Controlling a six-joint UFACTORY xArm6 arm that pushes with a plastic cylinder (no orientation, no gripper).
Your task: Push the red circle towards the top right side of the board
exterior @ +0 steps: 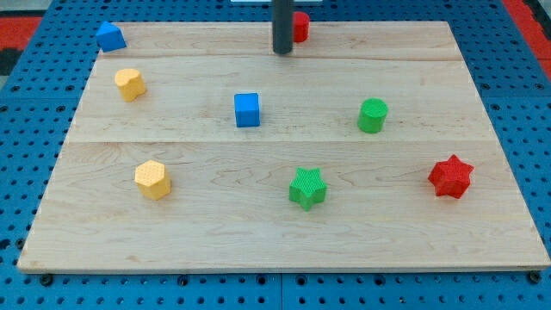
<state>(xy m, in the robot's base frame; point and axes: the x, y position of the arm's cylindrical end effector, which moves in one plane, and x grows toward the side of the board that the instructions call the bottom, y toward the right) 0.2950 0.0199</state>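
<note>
up at the top centre of the frame the tip (pixel 282 52) sits just left of the red circle (pixel 300 27), which is near the worktop (pixel 258 232) top edge, and there are no fingers, only the bare rod.

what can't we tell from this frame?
- Red circle block, camera view: its left part is hidden behind the dark rod, so tip contact is unclear.
- My tip: sits at the view's left of that block; the rod's upper part is cut off by the top edge.
- Wooden board: fully visible.
</note>
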